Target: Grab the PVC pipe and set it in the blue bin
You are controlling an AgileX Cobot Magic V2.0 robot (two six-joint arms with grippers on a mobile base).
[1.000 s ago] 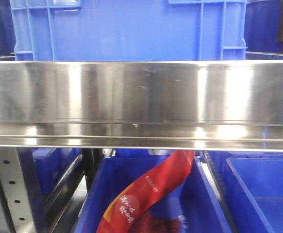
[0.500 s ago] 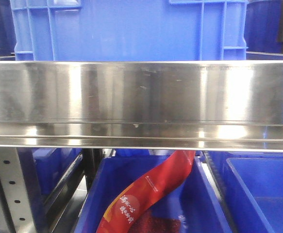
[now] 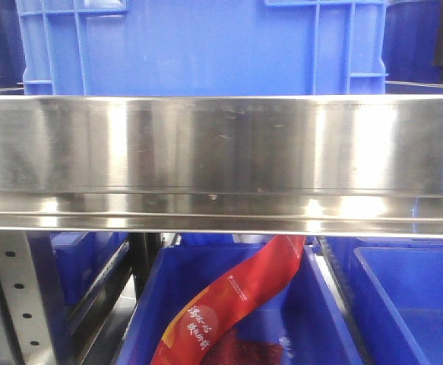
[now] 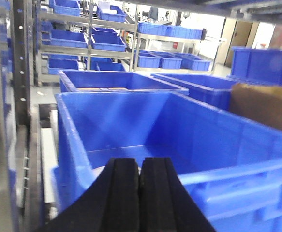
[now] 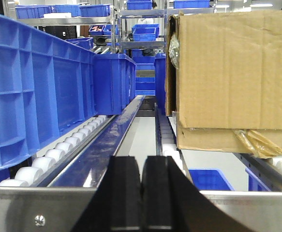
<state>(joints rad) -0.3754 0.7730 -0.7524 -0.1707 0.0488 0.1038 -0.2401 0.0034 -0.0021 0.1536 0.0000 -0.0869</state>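
In the left wrist view my left gripper (image 4: pixel 140 162) is shut, its black pads pressed together, hanging over the near corner of a large blue bin (image 4: pixel 237 145). A small white rounded piece (image 4: pixel 98 169), likely the PVC pipe, shows just left of and behind the fingertips, low in the bin. Most of it is hidden by the fingers, and I cannot tell whether it touches them. In the right wrist view my right gripper (image 5: pixel 141 162) is shut and empty, above a steel rail (image 5: pixel 44 205). Neither gripper shows in the front view.
A steel shelf rail (image 3: pixel 221 160) fills the front view, with a blue bin (image 3: pixel 206 46) above and lower blue bins, one holding a red bag (image 3: pixel 236 300). The right wrist view shows roller tracks (image 5: pixel 78 140), a blue bin (image 5: pixel 29 87) and a cardboard box (image 5: pixel 232 72).
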